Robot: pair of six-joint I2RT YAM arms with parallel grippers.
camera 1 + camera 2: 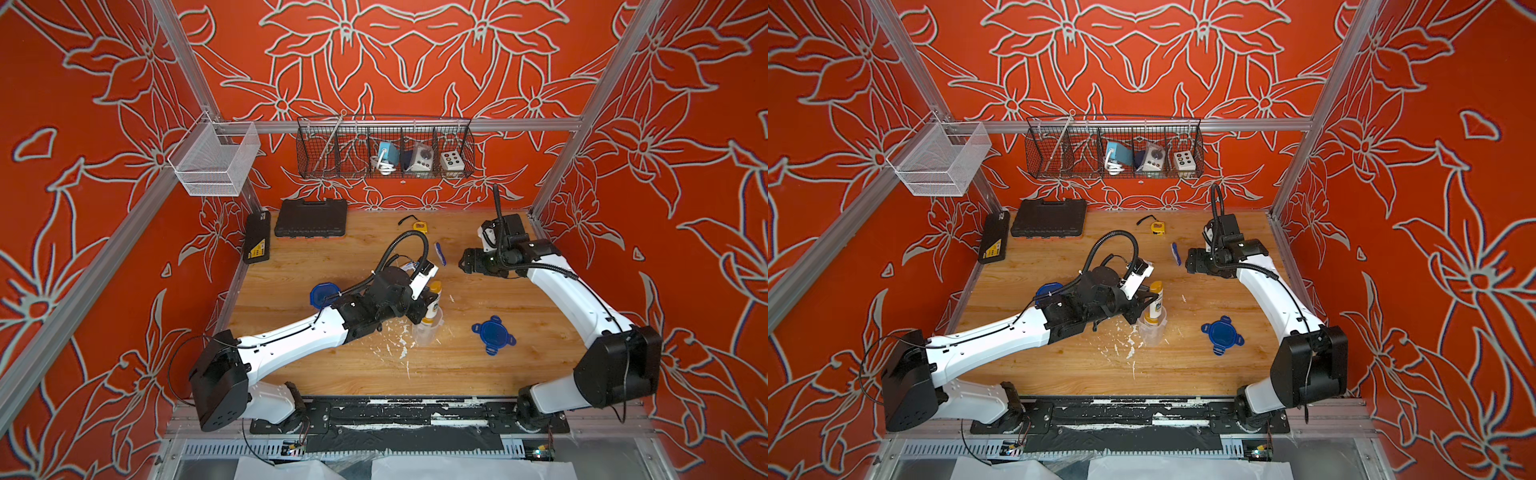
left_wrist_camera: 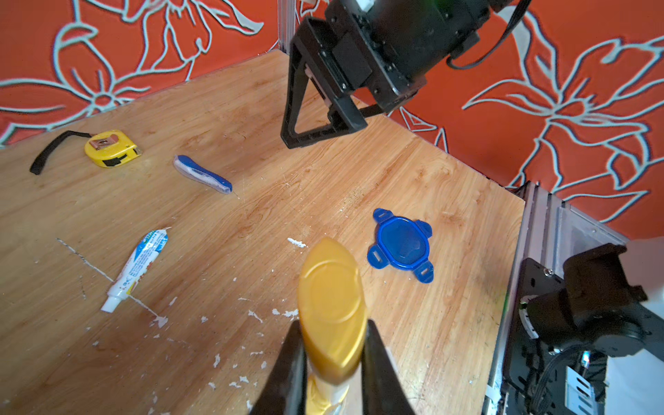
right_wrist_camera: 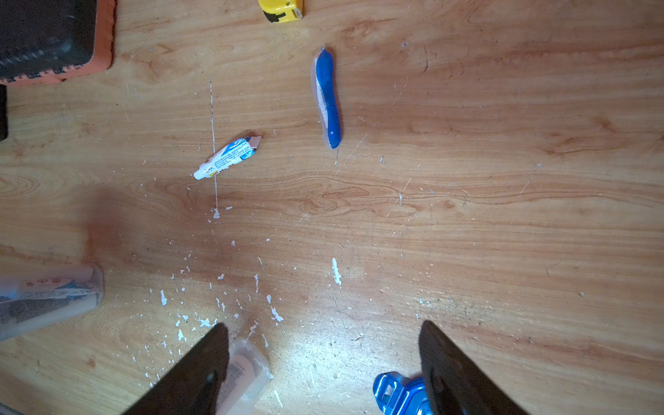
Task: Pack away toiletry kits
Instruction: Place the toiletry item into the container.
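On the table (image 1: pixel 332 365), yellow-capped bottle (image 1: pixel 433 299) partly inside clear cup (image 1: pixel 428 338), left claw (image 2: pixel 334 330) tight on it; right claw (image 3: pixel 323 325) wide, empty.

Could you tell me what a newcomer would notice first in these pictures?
The left gripper, mid-table, clamps a yellow-capped bottle upright, its base in a clear cup. A blue four-tab lid lies flat to the cup's right, and the right gripper hangs open near a blue toothbrush farther back.

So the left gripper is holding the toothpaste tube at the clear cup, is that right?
No. The left gripper holds the yellow-capped bottle at the clear cup. The left wrist view shows it, with the toothpaste tube lying on the table.
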